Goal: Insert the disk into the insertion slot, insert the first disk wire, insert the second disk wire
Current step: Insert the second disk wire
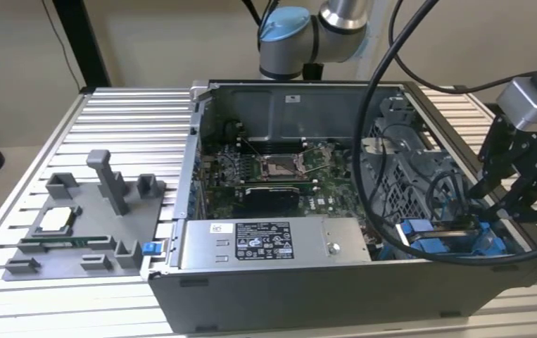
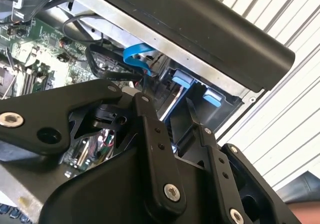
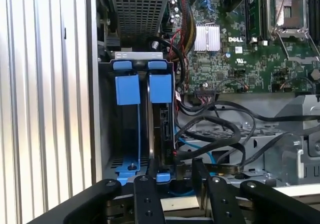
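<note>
Sits over the corner of an open computer case at the exterior view's right, on a slatted metal table: the gripper, pointing down into the drive bay.

Holds nothing visible. In the first wrist view the gripper has its black fingers a narrow way apart, with the near end of the disk and a small blue clip between them. Leaves a gap with loose wires between the disk and the finger on the circuit board's side. Looks the same in the second wrist view, the gripper parted with the bay seen through the gap.

Stands on edge inside the insertion slot, the disk, its connector edge facing the circuit board. Carries two blue tabs side by side at the slot's far end; seen also in the second wrist view as blue tabs under the case rim.

Just beside the disk: a tangle of black wires, looping past its connector edge. Cannot tell whether any is plugged in. A flat blue cable curls beside the drive bay.

Elsewhere in the case: a grey labelled power box along the front wall and a square processor socket in the middle. Well apart, on the exterior view's left, a grey parts tray on the table.
</note>
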Motion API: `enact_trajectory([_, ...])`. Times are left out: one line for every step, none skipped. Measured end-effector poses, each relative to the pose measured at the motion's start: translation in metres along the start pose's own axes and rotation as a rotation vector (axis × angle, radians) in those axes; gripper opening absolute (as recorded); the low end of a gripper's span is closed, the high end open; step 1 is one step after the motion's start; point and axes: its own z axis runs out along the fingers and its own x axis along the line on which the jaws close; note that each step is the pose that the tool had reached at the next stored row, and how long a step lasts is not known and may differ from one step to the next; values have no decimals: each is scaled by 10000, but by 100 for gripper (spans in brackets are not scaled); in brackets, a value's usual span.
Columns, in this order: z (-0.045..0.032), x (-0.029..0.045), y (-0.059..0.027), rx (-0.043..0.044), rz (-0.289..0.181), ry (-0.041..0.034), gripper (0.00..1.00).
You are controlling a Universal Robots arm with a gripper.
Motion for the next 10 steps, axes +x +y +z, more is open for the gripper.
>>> enact_trajectory([3, -2, -4, 0, -1, -2, 100])
enact_trajectory([6, -4, -8, 0, -2, -3, 100])
enact_trajectory([13, -5, -10, 0, 0, -3, 100])
enact_trajectory([24, -6, -12, 0, 1, -2, 100])
enact_trajectory([36, -8, -14, -1, 1, -2, 100])
enact_trajectory([45, -12, -15, -2, 1, -2, 100])
enact_trajectory([51, -17, -16, -3, 1, -1, 100])
enact_trajectory([55, -22, -17, -3, 0, -2, 100])
enact_trajectory([57, -27, -17, -3, 1, -2, 100])
enact_trajectory([59, -32, -17, -3, 1, -3, 100])
